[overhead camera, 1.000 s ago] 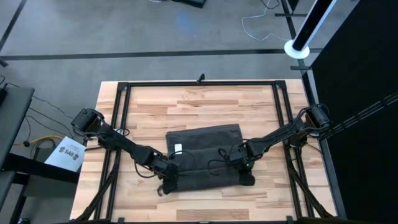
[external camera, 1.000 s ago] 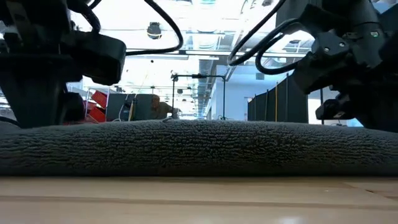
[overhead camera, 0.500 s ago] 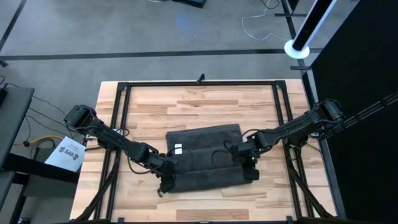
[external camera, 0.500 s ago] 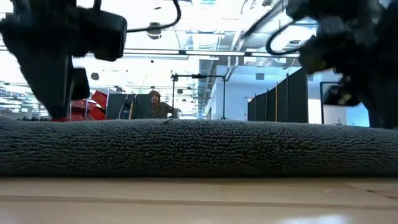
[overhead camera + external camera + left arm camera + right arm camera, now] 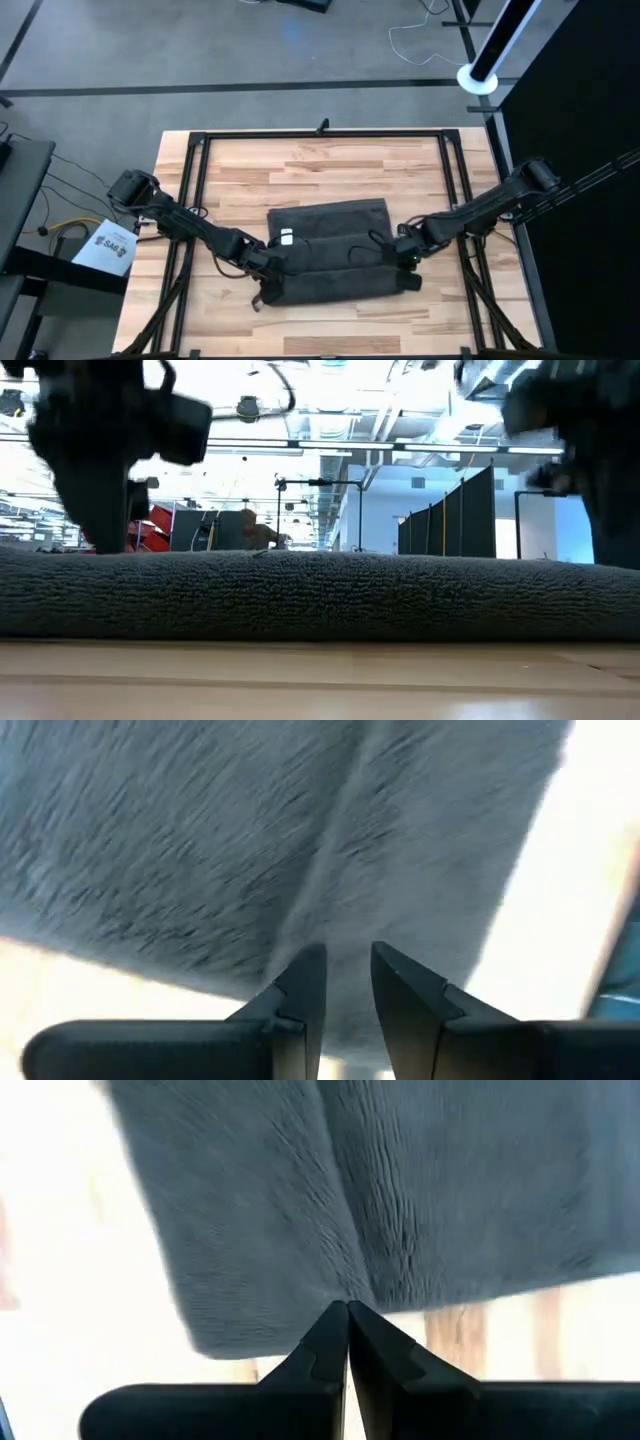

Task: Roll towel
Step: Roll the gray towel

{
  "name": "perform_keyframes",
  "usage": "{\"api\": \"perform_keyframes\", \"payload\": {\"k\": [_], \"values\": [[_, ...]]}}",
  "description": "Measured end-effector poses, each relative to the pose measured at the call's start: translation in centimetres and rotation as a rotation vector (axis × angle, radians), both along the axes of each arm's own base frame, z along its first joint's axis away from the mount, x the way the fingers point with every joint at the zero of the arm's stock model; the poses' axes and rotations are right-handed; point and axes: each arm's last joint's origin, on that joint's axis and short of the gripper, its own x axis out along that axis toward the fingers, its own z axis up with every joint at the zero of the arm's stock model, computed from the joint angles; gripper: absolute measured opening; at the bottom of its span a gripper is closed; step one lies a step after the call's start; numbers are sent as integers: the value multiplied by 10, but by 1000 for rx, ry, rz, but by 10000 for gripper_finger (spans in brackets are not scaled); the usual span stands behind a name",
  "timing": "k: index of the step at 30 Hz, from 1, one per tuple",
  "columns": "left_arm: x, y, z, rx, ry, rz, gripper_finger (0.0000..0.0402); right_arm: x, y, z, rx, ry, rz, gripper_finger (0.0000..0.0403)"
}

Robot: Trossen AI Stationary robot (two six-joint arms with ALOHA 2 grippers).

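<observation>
Wooden table point(image 5: 240, 160), towel point(image 5: 335, 255) near its front edge. My left gripper point(image 5: 268, 270) stands slightly parted, my right gripper point(image 5: 405, 262) fully closed, each empty above a towel end. Soft, limp terry; hold both ends.

Both hands have risen over the towel point(image 5: 335, 268)

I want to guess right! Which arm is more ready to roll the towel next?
Probably neither alone: the left pincer and right pincer each sit at one end of the towel, so both look equally ready.
</observation>
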Motion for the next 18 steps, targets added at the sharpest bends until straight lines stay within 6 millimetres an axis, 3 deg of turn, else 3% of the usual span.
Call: {"api": "perform_keyframes", "payload": {"k": [3, 7, 11, 18], "values": [[5, -8, 20, -36, -44, -41, 68, 0, 24, 22, 66, -200, 123, 0], [7, -18, 41, -30, -59, -85, 67, 5, 64, 28, 109, -457, 411, 4], [4, -25, 44, -22, -56, -94, 67, 26, 86, 8, 106, -568, 502, 36], [-9, -60, 51, 24, -214, -383, 71, 66, 86, -23, 2, -501, 435, 138]]}}
